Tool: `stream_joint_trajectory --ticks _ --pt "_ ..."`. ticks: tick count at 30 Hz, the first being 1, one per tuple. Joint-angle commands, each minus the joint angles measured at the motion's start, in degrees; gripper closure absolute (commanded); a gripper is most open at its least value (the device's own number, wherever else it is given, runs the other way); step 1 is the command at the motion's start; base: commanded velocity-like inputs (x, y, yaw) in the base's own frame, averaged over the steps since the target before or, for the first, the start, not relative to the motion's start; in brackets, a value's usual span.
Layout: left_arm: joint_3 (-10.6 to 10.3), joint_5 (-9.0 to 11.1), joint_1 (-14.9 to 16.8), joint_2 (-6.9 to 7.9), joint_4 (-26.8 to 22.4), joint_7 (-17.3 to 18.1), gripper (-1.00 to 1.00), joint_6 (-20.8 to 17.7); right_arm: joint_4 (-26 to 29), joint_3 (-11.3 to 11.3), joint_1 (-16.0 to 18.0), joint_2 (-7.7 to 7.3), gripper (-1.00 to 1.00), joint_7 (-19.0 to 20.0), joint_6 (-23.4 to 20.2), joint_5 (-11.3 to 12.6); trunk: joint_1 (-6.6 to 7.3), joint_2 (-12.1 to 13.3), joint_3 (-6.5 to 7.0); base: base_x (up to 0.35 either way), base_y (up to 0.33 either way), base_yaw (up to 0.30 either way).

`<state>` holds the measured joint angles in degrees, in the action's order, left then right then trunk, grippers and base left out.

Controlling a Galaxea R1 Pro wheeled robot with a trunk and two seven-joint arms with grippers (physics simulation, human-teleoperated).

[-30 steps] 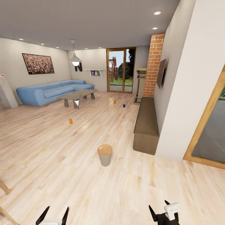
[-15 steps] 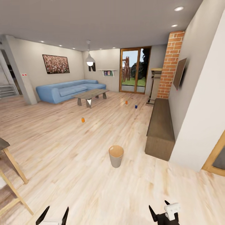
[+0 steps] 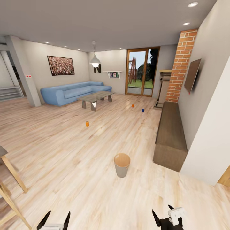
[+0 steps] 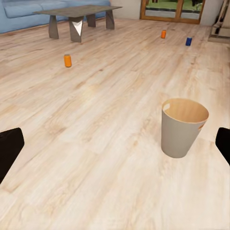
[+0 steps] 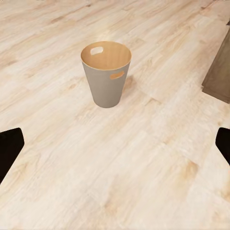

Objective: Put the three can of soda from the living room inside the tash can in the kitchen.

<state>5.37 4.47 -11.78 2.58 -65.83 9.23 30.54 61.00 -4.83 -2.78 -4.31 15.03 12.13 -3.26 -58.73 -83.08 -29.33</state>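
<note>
Panning left versus a second ago, head view now shows the trash can [image 3: 122, 164] upright mid-floor, two orange cans [image 3: 87, 123] [image 3: 132, 105] and blue can [image 3: 143, 110] beyond it, left gripper [image 3: 53, 220] and right gripper [image 3: 163, 216] both spread, empty.

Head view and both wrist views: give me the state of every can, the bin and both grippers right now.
Nearer orange can: upright on the floor, untouched.
Farther orange can: upright on the floor.
Blue can: upright on the floor, beside the farther orange one.
Trash can: upright on the floor, nothing visible inside.
Left gripper: open, holding nothing.
Right gripper: open, holding nothing.
</note>
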Motion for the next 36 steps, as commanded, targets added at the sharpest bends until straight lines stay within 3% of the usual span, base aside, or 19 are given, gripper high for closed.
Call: stream_joint_trajectory --ticks 1,16,36 --pt "0.00 0.01 0.00 -0.01 0.00 0.00 -1.00 -0.05 0.00 0.00 0.01 0.00 -1.00 0.00 0.00 0.00 0.00 0.00 0.00 0.321 0.000 0.001" --pt "-0.01 0.01 0.00 -0.02 0.00 0.00 -1.00 -0.06 -0.04 0.06 -0.01 0.00 -1.00 0.06 0.00 -0.05 0.00 0.00 0.00 0.323 0.000 0.012" --pt "-0.01 -0.02 0.00 -0.03 -0.04 0.00 -1.00 -0.04 -0.01 0.09 -0.03 0.00 -1.00 0.00 0.00 -0.08 0.00 0.00 0.00 0.323 0.000 0.228"
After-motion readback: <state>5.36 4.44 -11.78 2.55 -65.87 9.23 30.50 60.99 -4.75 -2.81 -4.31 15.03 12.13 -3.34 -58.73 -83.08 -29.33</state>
